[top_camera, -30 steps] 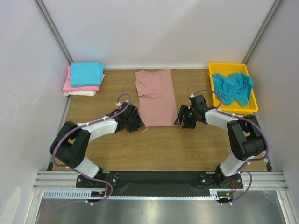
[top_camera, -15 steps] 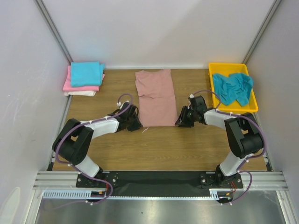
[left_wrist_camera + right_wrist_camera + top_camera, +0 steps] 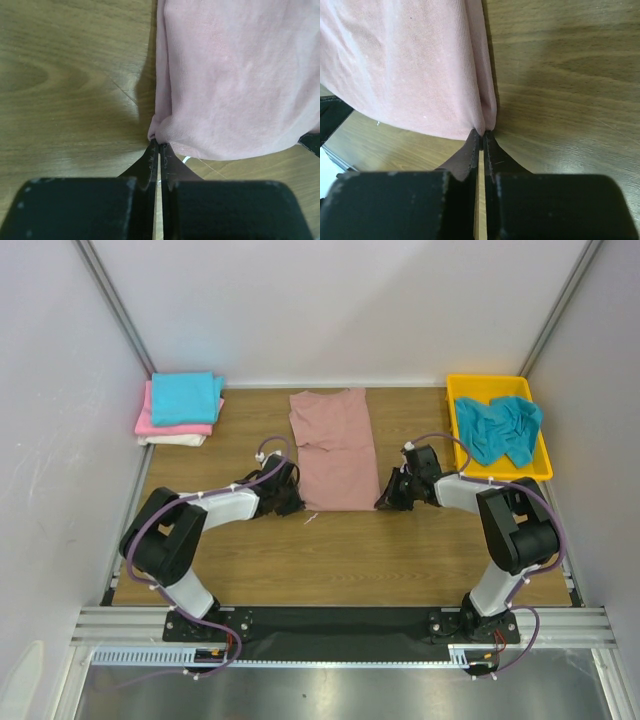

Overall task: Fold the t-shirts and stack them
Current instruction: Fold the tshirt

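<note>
A dusty-pink t-shirt (image 3: 334,448) lies folded into a long strip in the middle of the wooden table. My left gripper (image 3: 294,505) is shut on its near left corner, where the cloth (image 3: 235,75) bunches at the fingertips (image 3: 151,150). My right gripper (image 3: 385,500) is shut on the near right corner, the pink cloth (image 3: 415,65) pinched at its fingertips (image 3: 487,142). A folded stack sits at the back left, with a turquoise shirt (image 3: 186,397) on top of a bright pink one (image 3: 150,424) and a white one (image 3: 172,440). A crumpled teal shirt (image 3: 500,427) lies in the tray.
The yellow plastic tray (image 3: 462,386) stands at the back right against the wall. White walls close in the table on three sides. A loose thread (image 3: 311,519) lies just in front of the pink shirt.
Both grippers moved inward to the pink shirt's near corners and went from open to shut, pinching the cloth.
</note>
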